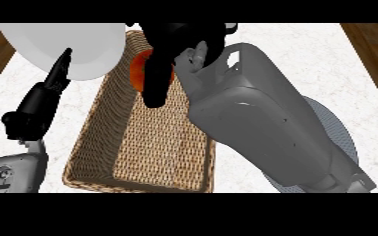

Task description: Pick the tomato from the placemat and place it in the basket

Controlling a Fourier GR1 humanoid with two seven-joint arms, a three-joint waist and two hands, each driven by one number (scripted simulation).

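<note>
A white marble counter (295,50) holds a woven wicker basket (148,145) at centre, a white plate (81,45) beside it, and a grey placemat (341,135) on the other side.

Red-orange tomato (138,71) — over woven basket (140,140), half hidden.

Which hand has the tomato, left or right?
The right hand, over the basket: its black fingers curl round the orange-red tomato. The left hand rests at the view's left, fingers straight, holding nothing.
</note>
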